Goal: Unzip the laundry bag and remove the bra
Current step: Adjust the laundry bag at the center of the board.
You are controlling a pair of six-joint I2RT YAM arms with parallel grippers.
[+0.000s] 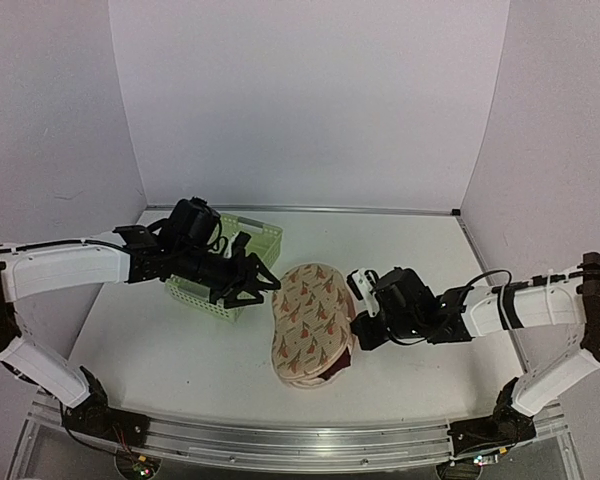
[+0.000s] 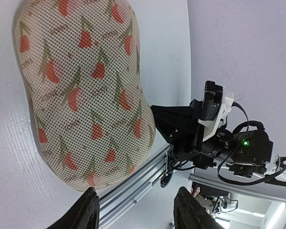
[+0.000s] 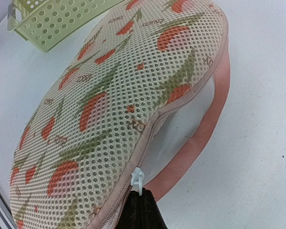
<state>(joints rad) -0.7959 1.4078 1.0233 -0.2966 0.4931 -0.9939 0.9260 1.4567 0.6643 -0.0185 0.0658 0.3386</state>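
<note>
White table (image 1: 180,340), and mid-table lies the cream mesh peanut-shaped laundry bag (image 1: 313,318) with red and green motifs, rim partly unzipped. Light green plastic lattice basket (image 1: 265,240) sits just behind. Left gripper (image 2: 136,189) hovers beside the bag, fingers spread. Right gripper (image 3: 142,202) is pinched on the small white zipper pull (image 3: 138,179). Tiny brown lettering (image 3: 136,125) on the mesh, can't read it.

right tool (image 3: 142,206) cut off below, basket (image 1: 267,240) partly behind left arm (image 1: 70,266)
</note>
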